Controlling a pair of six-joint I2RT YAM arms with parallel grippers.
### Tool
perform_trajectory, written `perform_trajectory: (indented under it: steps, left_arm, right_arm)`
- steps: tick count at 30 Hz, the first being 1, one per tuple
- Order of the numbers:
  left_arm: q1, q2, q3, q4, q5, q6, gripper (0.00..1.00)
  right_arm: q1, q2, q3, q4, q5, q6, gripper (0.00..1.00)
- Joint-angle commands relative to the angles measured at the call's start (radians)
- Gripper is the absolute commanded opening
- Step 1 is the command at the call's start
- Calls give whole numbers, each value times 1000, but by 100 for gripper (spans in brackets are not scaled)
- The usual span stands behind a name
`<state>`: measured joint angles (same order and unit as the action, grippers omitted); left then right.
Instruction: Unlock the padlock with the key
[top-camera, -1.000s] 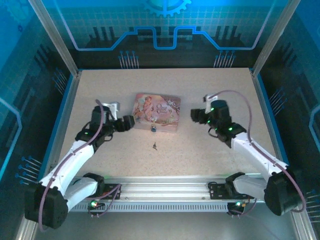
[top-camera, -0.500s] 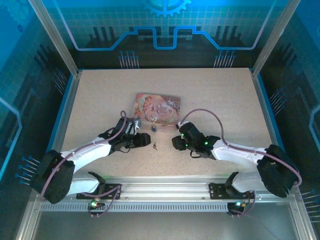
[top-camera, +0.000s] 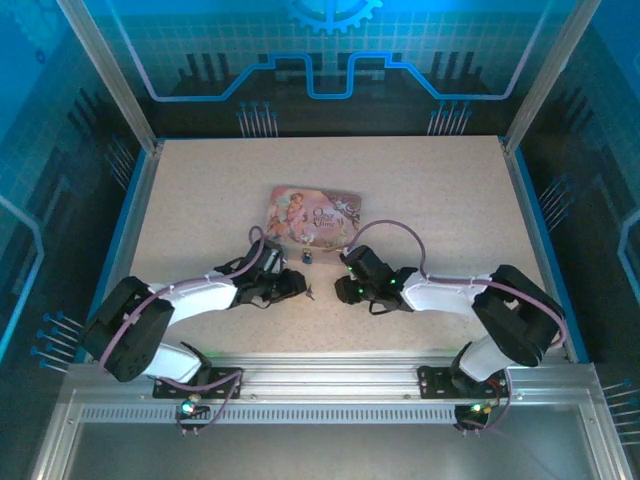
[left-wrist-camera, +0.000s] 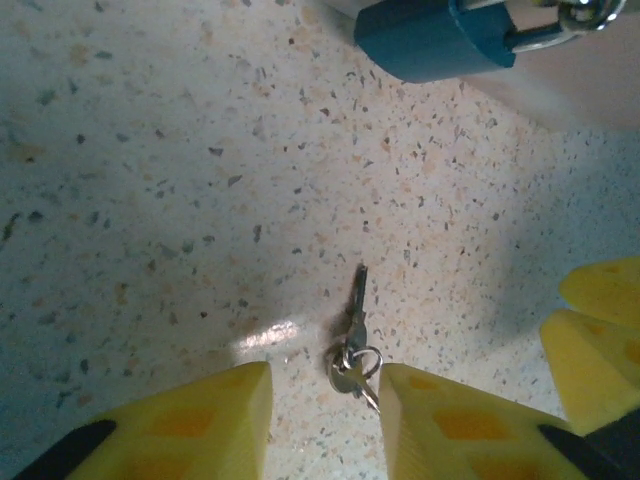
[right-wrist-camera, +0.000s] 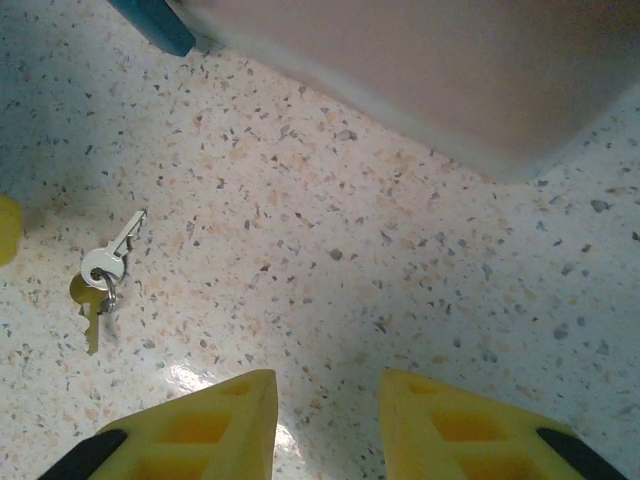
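The key (left-wrist-camera: 352, 335), one small silver key and one brass-coloured one on a ring, lies flat on the speckled table in front of the tin. My left gripper (left-wrist-camera: 325, 425) is low over it and open. The ring sits in the gap between the yellow fingers, close to the right finger (left-wrist-camera: 450, 420). The padlock (left-wrist-camera: 435, 35), with a dark blue body and a silvery shackle, hangs on the tin's front edge just beyond. My right gripper (right-wrist-camera: 325, 425) is open over bare table, to the right of the key (right-wrist-camera: 100, 275). From above, both grippers flank the key (top-camera: 312, 292).
The pink illustrated tin (top-camera: 315, 215) lies behind the padlock (top-camera: 307, 257), and its pale side wall (right-wrist-camera: 450, 70) stands close ahead of my right gripper. The right gripper's yellow fingers (left-wrist-camera: 600, 330) come in at the edge of the left wrist view. Blue walls surround the table.
Both arms have swung down and inward from beside the tin to either side of the key. Both pairs of jaws have narrowed.
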<state>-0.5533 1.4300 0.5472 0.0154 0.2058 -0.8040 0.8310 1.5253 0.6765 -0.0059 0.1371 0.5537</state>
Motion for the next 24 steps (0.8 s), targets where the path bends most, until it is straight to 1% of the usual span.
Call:
perform_trajectory:
  steps: [1,6,12,24]
  left_arm:
    - [-8,32,21,42,-18,-33,30]
    - [-13,53,31,52,-41,-46,27]
    - [-16,78,60,17,-21,-57,24]
    - [-33,118,63,26,3,-82,26]
  right_arm:
    - [2,19,26,14,-26,-3,31]
    - [1,26,14,28,-41,1,28]
    - [1,33,3,43,-54,12,28]
    - [1,47,6,43,-64,18,27]
